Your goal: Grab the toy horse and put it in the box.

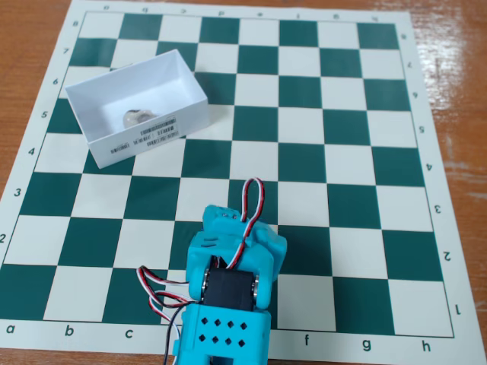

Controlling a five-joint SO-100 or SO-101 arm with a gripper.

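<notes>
Lying inside the box [183, 84], the toy horse [135, 118] looks already delivered, so little seems left; the gripper [225, 220] sits folded well apart, its claw state impossible to tell

Turquoise printed arm [228, 296] with black servo, perforated block, looping red-white-black cables.

A white rectangular cardboard box [137, 110] sits open-topped on the upper left part of a green-and-white chessboard [319, 152], turned at a slight angle to the squares. Barcode stickers run along its long side facing the camera. Inside the box, near that stickered wall, lies a tiny glossy grey-white toy horse [135, 118], too small to tell its pose.
</notes>
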